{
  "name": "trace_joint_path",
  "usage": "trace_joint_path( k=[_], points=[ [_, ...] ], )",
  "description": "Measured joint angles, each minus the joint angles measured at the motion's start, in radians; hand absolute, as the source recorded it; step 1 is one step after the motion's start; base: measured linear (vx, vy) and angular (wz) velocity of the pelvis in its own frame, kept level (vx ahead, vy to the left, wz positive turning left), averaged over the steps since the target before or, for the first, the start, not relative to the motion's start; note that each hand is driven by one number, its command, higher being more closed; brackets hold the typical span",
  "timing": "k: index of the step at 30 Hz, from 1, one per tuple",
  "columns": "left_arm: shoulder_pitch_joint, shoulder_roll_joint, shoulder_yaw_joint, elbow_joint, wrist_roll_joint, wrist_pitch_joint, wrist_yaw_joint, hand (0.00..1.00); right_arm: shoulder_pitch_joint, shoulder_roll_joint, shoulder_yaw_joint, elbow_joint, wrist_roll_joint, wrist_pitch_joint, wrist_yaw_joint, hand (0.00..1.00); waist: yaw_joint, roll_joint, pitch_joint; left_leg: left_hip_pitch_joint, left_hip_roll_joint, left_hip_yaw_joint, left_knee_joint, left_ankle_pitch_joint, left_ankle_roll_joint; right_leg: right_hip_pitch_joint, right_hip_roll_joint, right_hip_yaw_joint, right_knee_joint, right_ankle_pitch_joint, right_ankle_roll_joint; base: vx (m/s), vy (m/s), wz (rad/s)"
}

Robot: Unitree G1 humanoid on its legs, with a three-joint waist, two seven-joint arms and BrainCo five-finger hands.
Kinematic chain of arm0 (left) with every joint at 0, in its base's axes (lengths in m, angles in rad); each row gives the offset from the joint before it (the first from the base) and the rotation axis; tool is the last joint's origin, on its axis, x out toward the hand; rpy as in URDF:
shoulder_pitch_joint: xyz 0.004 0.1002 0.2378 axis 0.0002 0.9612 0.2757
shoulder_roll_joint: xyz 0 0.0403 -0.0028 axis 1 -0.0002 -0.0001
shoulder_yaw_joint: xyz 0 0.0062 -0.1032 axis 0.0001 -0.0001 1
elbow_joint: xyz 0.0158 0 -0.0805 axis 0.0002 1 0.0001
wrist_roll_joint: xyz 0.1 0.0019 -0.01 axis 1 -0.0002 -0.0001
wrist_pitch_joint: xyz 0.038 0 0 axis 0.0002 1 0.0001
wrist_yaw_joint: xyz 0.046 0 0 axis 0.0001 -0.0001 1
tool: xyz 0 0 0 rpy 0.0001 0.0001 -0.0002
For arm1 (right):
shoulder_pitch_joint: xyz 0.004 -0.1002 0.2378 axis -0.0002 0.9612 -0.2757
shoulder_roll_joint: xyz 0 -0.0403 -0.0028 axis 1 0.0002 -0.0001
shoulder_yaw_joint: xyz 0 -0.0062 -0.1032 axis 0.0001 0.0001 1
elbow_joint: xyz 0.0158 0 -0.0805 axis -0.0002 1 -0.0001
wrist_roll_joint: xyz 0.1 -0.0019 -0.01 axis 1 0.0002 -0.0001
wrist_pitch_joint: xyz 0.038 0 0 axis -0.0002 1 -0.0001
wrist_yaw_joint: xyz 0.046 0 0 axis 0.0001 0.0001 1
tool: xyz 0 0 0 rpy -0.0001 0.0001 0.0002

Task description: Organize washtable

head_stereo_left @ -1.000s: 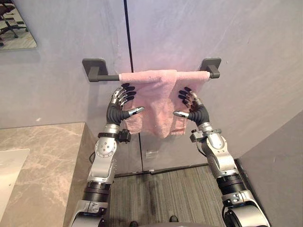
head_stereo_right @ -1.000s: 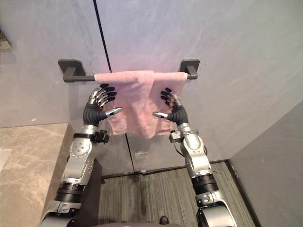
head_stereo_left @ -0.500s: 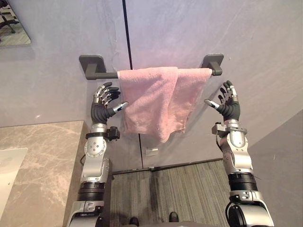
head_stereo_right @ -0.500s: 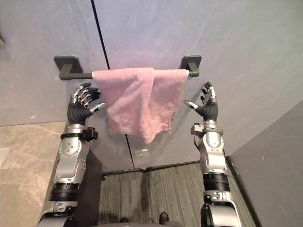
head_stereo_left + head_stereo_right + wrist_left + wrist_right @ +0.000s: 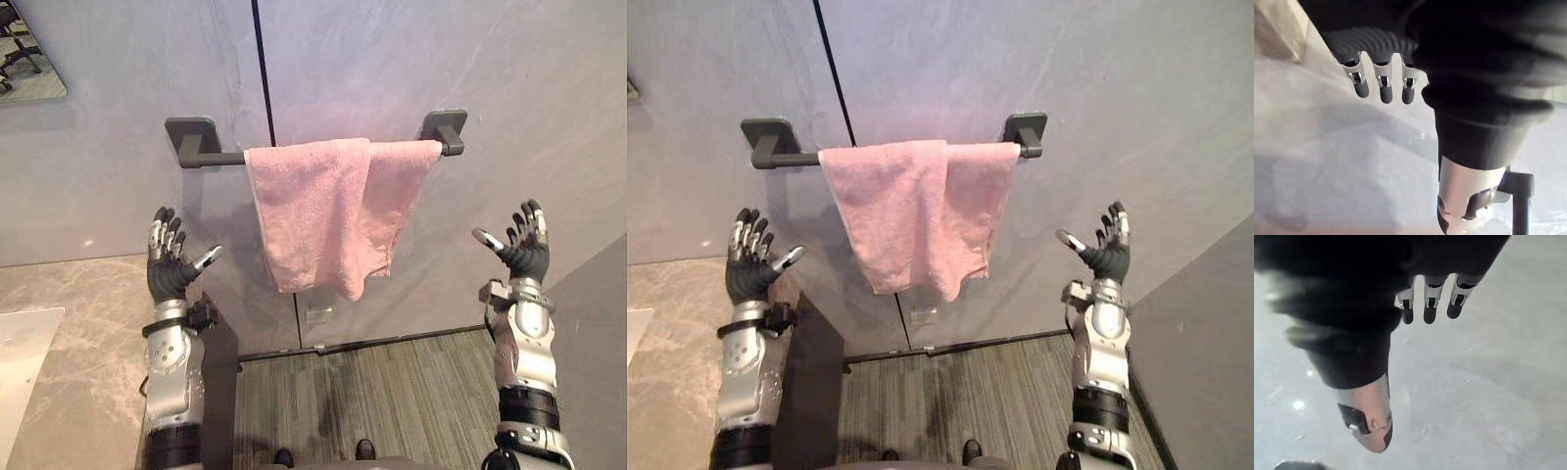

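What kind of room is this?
Probably a bathroom or washroom: a pink towel hangs over a dark wall rail, a marble-look counter lies lower left, and a mirror corner shows above.

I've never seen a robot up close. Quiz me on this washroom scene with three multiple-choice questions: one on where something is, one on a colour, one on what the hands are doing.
1. Where is the towel?
A. in a basket
B. draped over the wall rail
C. folded on a shelf

2. What colour is the towel?
A. pink
B. blue
C. white

3. How are the left hand and right hand?
A. both gripping the towel
B. one clutching a bottle
C. both open, apart from the towel

Answers:
1 B: it hangs over the dark rail.
2 A: the cloth is pink all over.
3 C: the fingers are straight, and each hand is raised to one side of the towel, touching nothing.
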Motion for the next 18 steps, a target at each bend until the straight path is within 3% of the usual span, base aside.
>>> trace_joint_path(
  k=[11,18],
  points=[
    [0.242,-0.080,-0.053,0.008,0.043,0.003,-0.057,0.00,0.320,0.112,0.056,-0.035,-0.166,0.020,0.036,0.00,0.003,0.003,-0.002,0.028,0.001,0.007,-0.014,-0.001,-0.001,0.024,-0.009,-0.020,0.010,-0.013,0.002,-0.02,-0.006,0.02],
    [0.261,-0.078,-0.103,0.183,0.100,0.017,-0.074,0.00,0.386,0.145,0.152,0.067,-0.216,0.023,0.050,0.00,0.013,0.010,-0.018,0.037,0.003,0.020,-0.012,-0.004,0.003,0.033,-0.010,-0.021,0.015,-0.018,0.005,-0.02,-0.006,-0.01]
  ],
)
